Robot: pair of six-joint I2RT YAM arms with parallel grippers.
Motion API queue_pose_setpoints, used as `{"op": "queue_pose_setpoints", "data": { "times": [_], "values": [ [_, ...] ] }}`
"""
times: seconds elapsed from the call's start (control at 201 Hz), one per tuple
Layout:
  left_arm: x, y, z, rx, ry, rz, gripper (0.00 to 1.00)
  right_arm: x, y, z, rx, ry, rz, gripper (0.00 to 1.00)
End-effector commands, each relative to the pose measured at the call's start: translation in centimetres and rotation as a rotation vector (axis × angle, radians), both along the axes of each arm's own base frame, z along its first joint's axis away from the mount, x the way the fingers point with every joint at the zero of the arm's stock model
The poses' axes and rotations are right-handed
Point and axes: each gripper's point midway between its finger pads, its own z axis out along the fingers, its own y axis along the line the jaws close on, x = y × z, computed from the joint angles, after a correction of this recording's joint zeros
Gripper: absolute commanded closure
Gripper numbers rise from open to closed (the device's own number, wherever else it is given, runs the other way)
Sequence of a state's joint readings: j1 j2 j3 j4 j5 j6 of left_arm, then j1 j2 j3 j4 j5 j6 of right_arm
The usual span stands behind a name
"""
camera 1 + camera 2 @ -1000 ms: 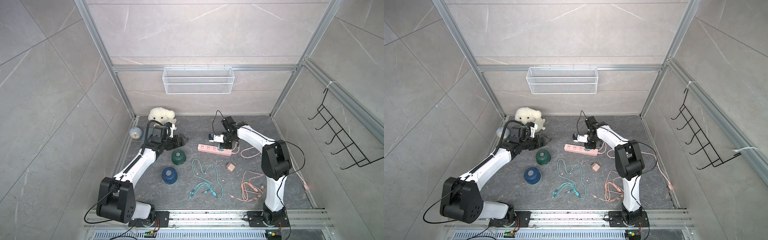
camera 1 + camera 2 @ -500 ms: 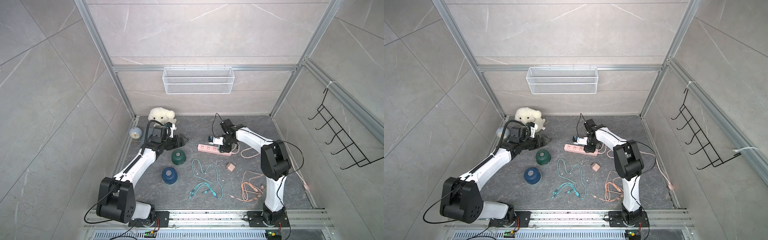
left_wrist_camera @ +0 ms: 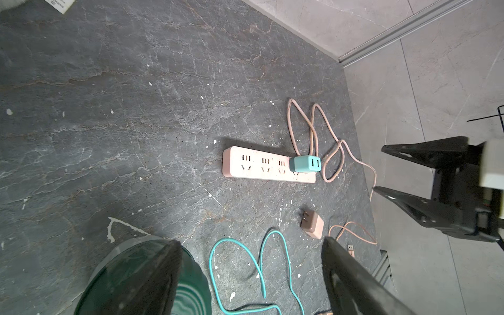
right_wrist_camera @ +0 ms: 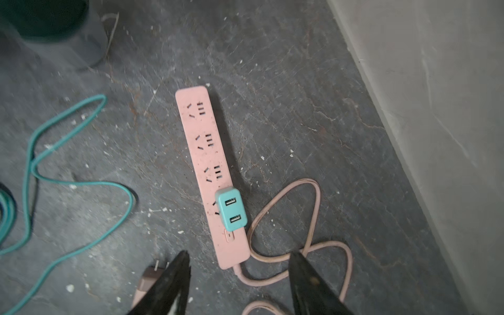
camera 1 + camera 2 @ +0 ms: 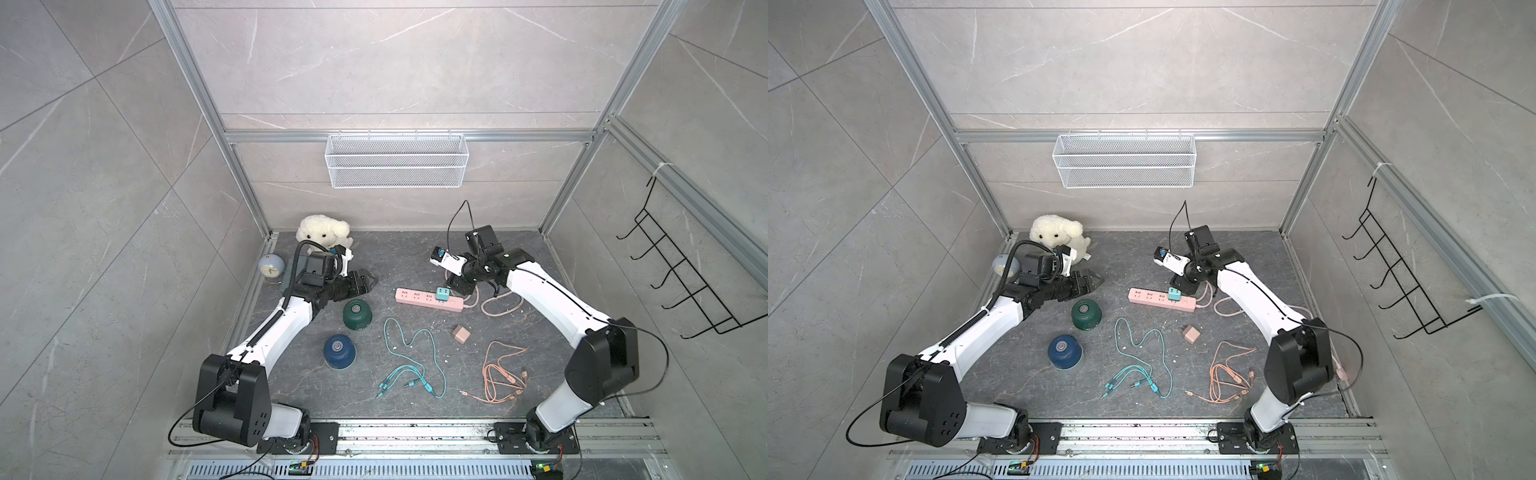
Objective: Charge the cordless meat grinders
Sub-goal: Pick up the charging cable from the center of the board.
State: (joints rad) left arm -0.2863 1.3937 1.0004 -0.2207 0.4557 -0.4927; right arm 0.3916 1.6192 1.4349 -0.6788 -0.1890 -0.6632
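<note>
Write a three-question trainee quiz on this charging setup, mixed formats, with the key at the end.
1. Short answer: does any cable touch the blue grinder?
2. True or false: the teal adapter is plugged into the pink power strip.
3. Pick one: the left gripper is nearest to the
A) blue grinder
B) green grinder
C) pink power strip

Key: 1 no, it sits apart from both cables; 2 true; 3 B.
</note>
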Motion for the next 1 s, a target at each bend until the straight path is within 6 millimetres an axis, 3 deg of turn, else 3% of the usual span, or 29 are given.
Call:
{"op": "queue_pose_setpoints", "data": {
  "times": [0.0, 0.184, 0.418, 0.587, 0.742, 0.99],
  "values": [
    [-0.5, -1.4, 1.3, -0.005, -0.032, -0.059, 0.18, -1.8, 0.2, 1.2, 0.174, 0.088, -0.187, 0.41],
    [-1.5, -3.3, -0.1, 0.031, -0.015, -0.092, 0.19, -5.7, 1.1, 0.1, 0.321, 0.215, -0.345, 0.43],
    [-2.9, -5.2, -1.6, 0.043, 0.025, -0.119, 0.21, -12.2, 4.8, -4.4, 0.399, 0.313, -0.338, 0.43],
    [-3.6, -4.7, -2.1, 0.06, 0.038, -0.093, 0.23, -16.0, 6.7, -8.0, 0.39, 0.411, -0.351, 0.44],
    [-4.3, -4.0, -2.4, 0.064, 0.043, -0.068, 0.24, -19.9, 9.8, -10.2, 0.393, 0.445, -0.284, 0.45],
    [-5.3, -3.2, -2.2, 0.067, 0.026, -0.049, 0.24, -24.1, 11.7, -14.1, 0.334, 0.532, -0.284, 0.46]
  ]
}}
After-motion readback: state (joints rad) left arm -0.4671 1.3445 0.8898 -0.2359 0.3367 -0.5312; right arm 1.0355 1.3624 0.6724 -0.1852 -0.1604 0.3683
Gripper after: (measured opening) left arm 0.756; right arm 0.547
